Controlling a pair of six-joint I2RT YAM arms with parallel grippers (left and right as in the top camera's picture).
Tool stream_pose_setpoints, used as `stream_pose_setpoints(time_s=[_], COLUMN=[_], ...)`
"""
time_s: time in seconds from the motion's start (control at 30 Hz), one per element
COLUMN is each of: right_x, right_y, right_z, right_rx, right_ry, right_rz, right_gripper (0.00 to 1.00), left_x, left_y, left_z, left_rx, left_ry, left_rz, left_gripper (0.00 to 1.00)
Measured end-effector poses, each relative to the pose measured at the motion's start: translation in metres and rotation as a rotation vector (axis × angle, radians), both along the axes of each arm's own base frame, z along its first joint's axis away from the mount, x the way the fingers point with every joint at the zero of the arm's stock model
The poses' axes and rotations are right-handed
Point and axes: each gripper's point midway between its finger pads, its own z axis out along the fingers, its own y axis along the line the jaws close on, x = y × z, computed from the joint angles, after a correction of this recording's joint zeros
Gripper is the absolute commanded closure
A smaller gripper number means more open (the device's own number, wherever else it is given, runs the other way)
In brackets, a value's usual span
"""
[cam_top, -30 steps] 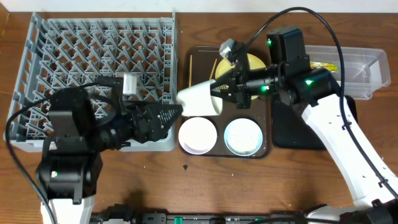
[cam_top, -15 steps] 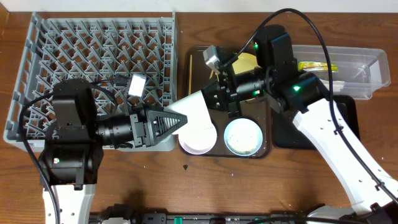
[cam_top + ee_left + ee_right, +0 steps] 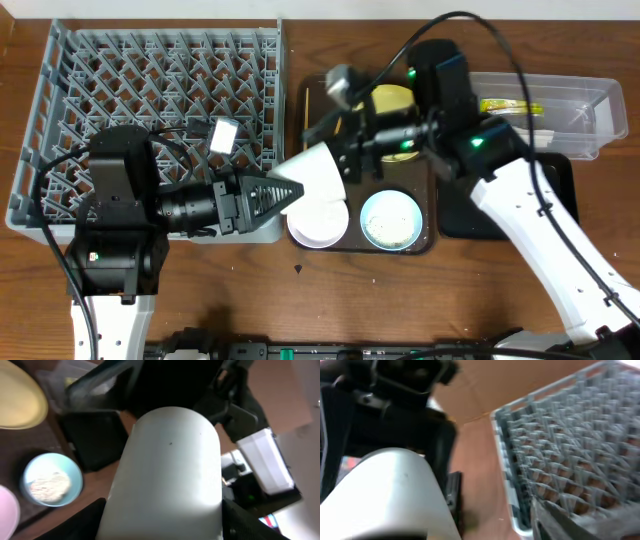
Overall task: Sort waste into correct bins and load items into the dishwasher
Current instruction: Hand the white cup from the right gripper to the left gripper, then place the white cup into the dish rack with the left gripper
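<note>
Since the frame before, the right end effector (image 3: 343,150) has spread its jaws and come off the white cup (image 3: 322,178). It shows blurred from overhead. The left end effector (image 3: 294,190) and the cup have hardly shifted. The left one is clamped on the cup and holds it on its side, tip pointing toward the right end effector, just over the pink bowl (image 3: 318,222).

Only the overhead view gives the layout. The grey dish rack (image 3: 150,80) lies behind and beside the left end effector, and the brown table (image 3: 450,300) spreads beneath both.

The left wrist view shows the cup close up between two dark fingers (image 3: 252,522). It is smooth, plain white and rounded, with one tiny dark speck. Past it to the left sit a blue bowl (image 3: 72,472) holding white rice scraps (image 3: 47,486) and the edge of a yellow plate (image 3: 20,395).

The right wrist view is blurred. It puts the cup low on the left and one finger (image 3: 560,520) low on the right, with table and rack showing in the gap between them.
</note>
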Motion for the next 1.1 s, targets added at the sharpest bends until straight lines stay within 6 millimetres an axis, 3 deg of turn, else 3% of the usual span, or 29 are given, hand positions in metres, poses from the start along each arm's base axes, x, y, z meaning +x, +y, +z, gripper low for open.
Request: stream_pose_setpoints(time_s=[0.17, 0.3, 0.43, 0.57, 0.77, 1.1], right_x=[0.038, 0.048, 0.04, 0.033, 0.031, 0.03], right_y=[-0.037, -0.062, -0.079, -0.098, -0.094, -0.087], right_z=[-0.009, -0.025, -0.059, -0.091, -0.108, -0.109], right_rx=[-0.042, -0.113, -0.267, -0.436, -0.562, -0.585], right_ry=[0.08, 0.184, 0.349, 0.441, 0.375, 0.335], right_rz=[-0.172, -0.283, -0.394, -0.506, -0.561, -0.565], right_gripper=[0.34, 0.33, 0.33, 0.32, 0.3, 0.3], left_x=[0.014, 0.031, 0.049, 0.051, 0.042, 0.057], left_y=[0.007, 0.029, 0.086, 0.156, 0.235, 0.277], left_z=[-0.01, -0.032, -0.076, -0.108, -0.138, -0.187], left_rx=[0.059, 0.156, 0.371, 0.59, 0.806, 0.919], left_ry=[0.002, 0.06, 0.194, 0.301, 0.464, 0.659], left_rz=[0.087, 0.243, 0.534, 0.826, 1.1, 1.163], left_gripper=[0.45, 0.45, 0.44, 0.44, 0.44, 0.44])
